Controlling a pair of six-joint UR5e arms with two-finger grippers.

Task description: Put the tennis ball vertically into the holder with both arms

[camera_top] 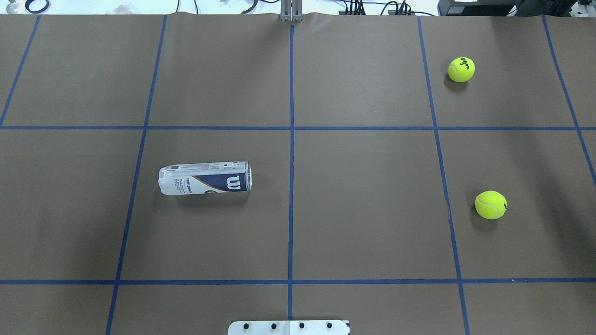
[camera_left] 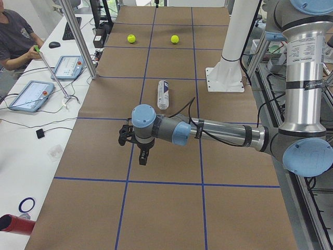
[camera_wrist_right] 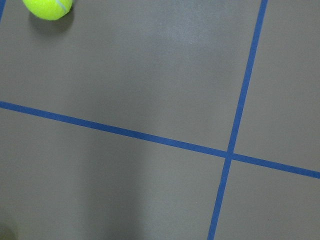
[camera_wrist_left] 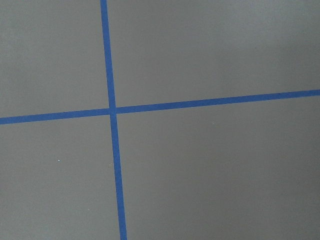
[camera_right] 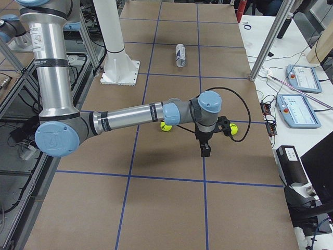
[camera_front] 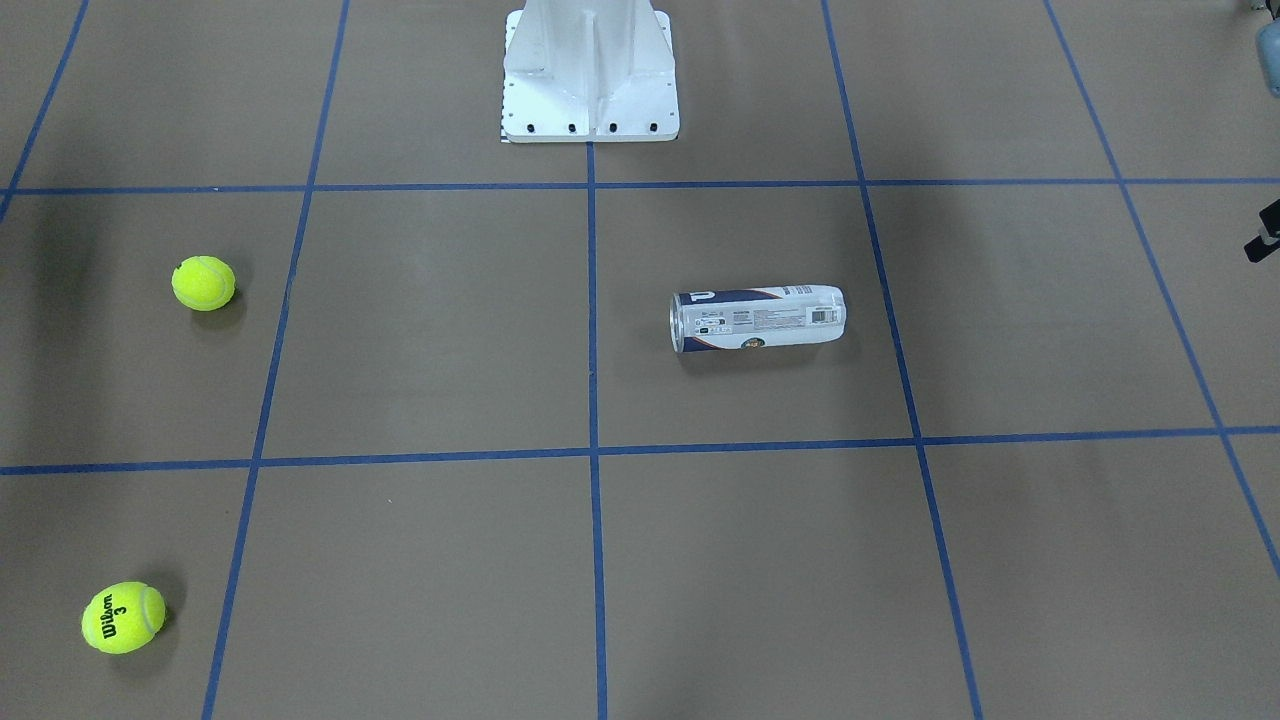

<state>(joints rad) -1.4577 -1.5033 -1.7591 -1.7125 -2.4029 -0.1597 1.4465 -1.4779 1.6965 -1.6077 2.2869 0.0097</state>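
The holder [camera_top: 205,178] lies on its side left of the table's centre line, its metal-rimmed end toward the middle; it also shows as the holder [camera_front: 757,318], [camera_left: 163,94], [camera_right: 180,54]. Two tennis balls rest on the robot's right half: the far ball [camera_top: 461,69], [camera_front: 123,618] and the near ball [camera_top: 491,204], [camera_front: 203,283]. A tennis ball [camera_wrist_right: 48,7] shows at the right wrist view's top left. My left gripper [camera_left: 141,156] hangs over bare table, well short of the holder. My right gripper [camera_right: 206,150] hangs near the two balls. Whether either is open or shut, I cannot tell.
The white base pedestal [camera_front: 590,70] stands at the robot's edge. Blue tape lines grid the brown table. Along the operators' side are aluminium posts [camera_left: 78,36], tablets [camera_left: 31,96] and cables, and a seated person [camera_left: 15,36].
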